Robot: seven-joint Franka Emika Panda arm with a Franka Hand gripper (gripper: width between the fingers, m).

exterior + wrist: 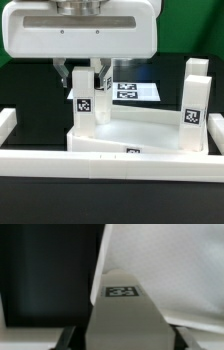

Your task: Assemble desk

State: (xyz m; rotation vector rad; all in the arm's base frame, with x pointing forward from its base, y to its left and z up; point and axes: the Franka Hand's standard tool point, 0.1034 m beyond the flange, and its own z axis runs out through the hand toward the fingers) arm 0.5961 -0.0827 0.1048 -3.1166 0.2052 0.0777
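Observation:
The desk's white panel [140, 132] lies flat on the black table with its raised rim up. One white leg [83, 104] with a black-and-white tag stands upright at the panel's corner on the exterior view's left. My gripper [83, 82] is shut on that leg's upper part, one finger on each side. The wrist view looks down the same leg [125, 308] with its tag showing, and both fingers [72, 338] press against its sides. A second tagged leg [194, 95] stands upright at the panel's corner on the exterior view's right.
The marker board [132, 91] lies flat behind the panel. Long low white border bars run along the front [90, 163] and both sides [5, 125] of the work area. The panel's white surface [175, 274] lies right beside the held leg.

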